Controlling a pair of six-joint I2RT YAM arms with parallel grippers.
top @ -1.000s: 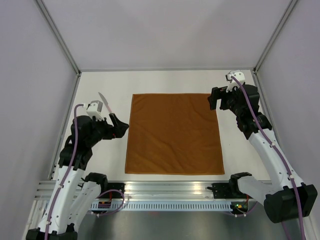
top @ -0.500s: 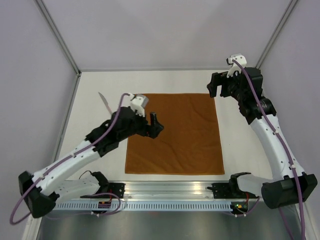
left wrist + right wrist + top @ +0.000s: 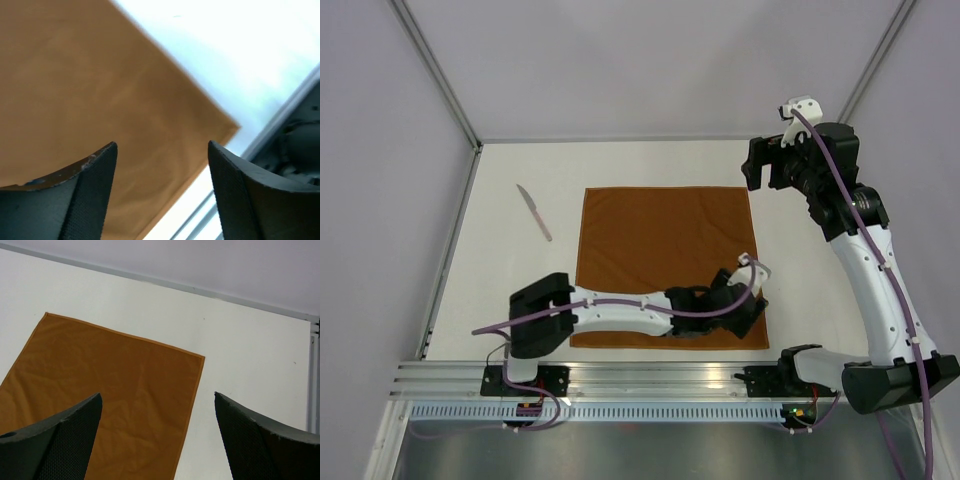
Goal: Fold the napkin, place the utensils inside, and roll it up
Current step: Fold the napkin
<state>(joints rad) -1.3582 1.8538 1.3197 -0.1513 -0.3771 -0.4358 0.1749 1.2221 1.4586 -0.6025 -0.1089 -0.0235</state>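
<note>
The rust-brown napkin [image 3: 660,250] lies flat and unfolded in the middle of the white table. One utensil, a slim silver knife [image 3: 534,212], lies on the table left of the napkin, touching nothing. My left arm stretches low across the napkin's near edge, and my left gripper [image 3: 748,318] hovers open over the near right corner. In the left wrist view that gripper [image 3: 162,145] is empty, with the napkin [image 3: 100,90] below it. My right gripper [image 3: 757,178] hangs open above the far right corner. In the right wrist view that gripper [image 3: 157,396] holds nothing, and the napkin [image 3: 115,405] lies beneath.
An aluminium rail [image 3: 660,378] runs along the table's near edge and also shows in the left wrist view [image 3: 280,120], beside the dark base of the right arm [image 3: 300,150]. Grey walls and frame posts [image 3: 440,80] enclose the table on three sides.
My left arm has swung from beside the knife across the napkin to its near right corner. My right gripper has risen slightly. Napkin and knife have not moved.
</note>
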